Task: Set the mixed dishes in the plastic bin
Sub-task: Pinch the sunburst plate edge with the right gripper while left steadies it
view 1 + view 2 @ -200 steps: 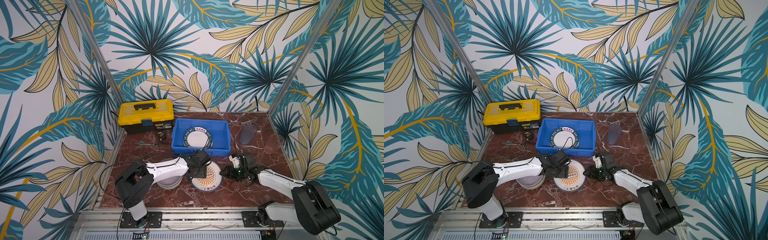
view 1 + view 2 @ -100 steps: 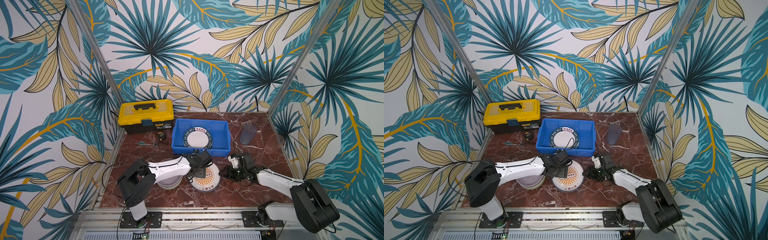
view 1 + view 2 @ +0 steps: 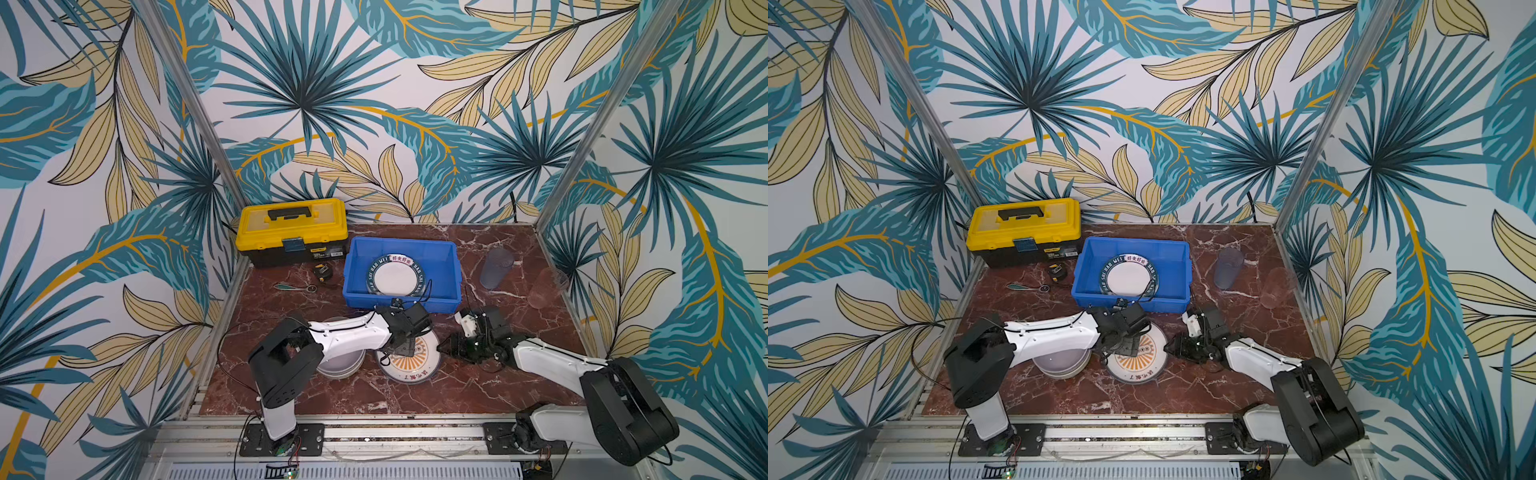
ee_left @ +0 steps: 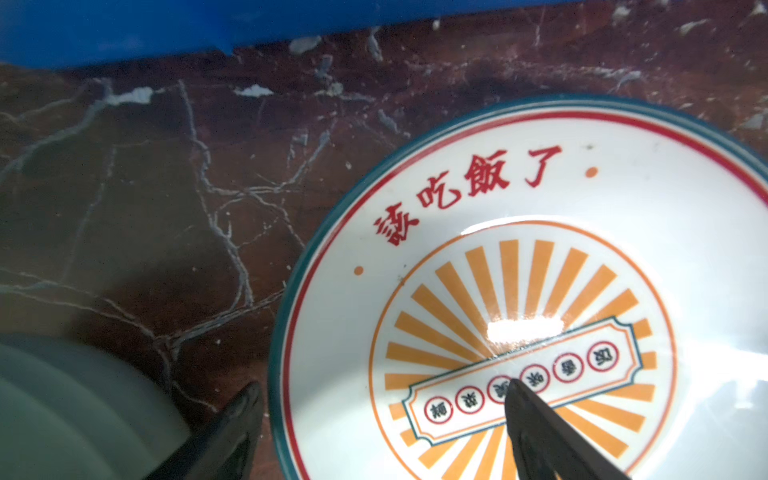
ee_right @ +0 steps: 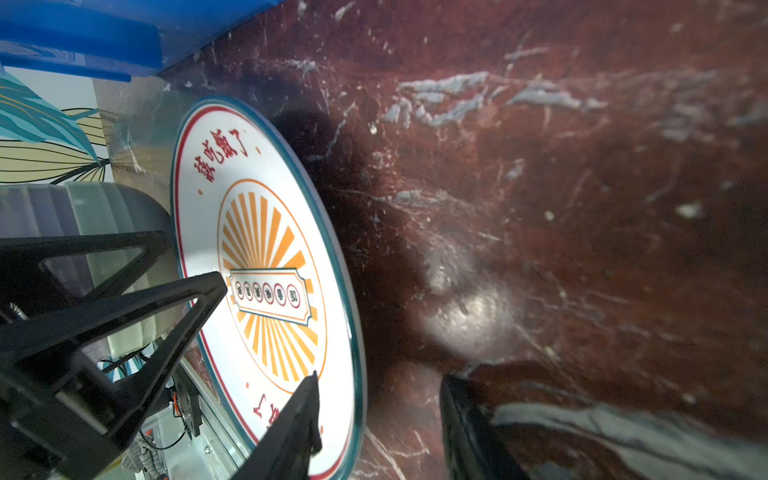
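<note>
Plastic bin [image 3: 401,247] at frame centre holds 1 green-rimmed plate [image 3: 395,278]; the sunburst plate [image 3: 411,365] lies on the table [image 3: 415,395] just below it. The left gripper [image 4: 382,384] has widened astride its left rim and the right gripper [image 5: 380,378], part-open, straddles the opposite rim: apparently neither grips yet.

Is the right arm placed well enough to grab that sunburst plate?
Probably yes: the right hand is open with the rim of the sunburst plate between its fingers, nothing blocking. The left hand straddles the opposite edge.

Yellow toolbox [image 3: 291,230], tape measure [image 3: 323,271], marble tabletop [image 3: 415,395]
</note>
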`<state>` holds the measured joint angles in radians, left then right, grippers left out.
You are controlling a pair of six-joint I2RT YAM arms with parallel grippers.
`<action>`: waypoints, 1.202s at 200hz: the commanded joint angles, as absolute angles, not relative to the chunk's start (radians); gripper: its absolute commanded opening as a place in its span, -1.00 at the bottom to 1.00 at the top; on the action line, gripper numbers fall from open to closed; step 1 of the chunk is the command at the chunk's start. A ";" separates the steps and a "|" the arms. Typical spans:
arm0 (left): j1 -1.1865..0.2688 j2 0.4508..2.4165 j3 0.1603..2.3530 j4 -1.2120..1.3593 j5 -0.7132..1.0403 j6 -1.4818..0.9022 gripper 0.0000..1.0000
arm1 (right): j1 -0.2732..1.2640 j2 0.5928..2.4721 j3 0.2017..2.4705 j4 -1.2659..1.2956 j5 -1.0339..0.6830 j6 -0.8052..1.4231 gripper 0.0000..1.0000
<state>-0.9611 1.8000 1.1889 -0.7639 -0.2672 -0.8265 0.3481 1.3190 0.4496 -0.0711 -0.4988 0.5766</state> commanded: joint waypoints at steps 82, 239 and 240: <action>-0.959 1.879 1.279 -0.797 -0.197 -0.758 0.80 | 0.364 1.313 0.433 -0.051 -0.500 0.591 -0.02; -0.960 1.858 1.271 -0.689 -0.066 -0.716 0.76 | 0.365 1.276 0.398 0.058 -0.618 0.629 -0.25; -0.959 1.858 1.271 -0.689 -0.066 -0.716 0.76 | 0.365 1.275 0.398 0.059 -0.619 0.630 -0.26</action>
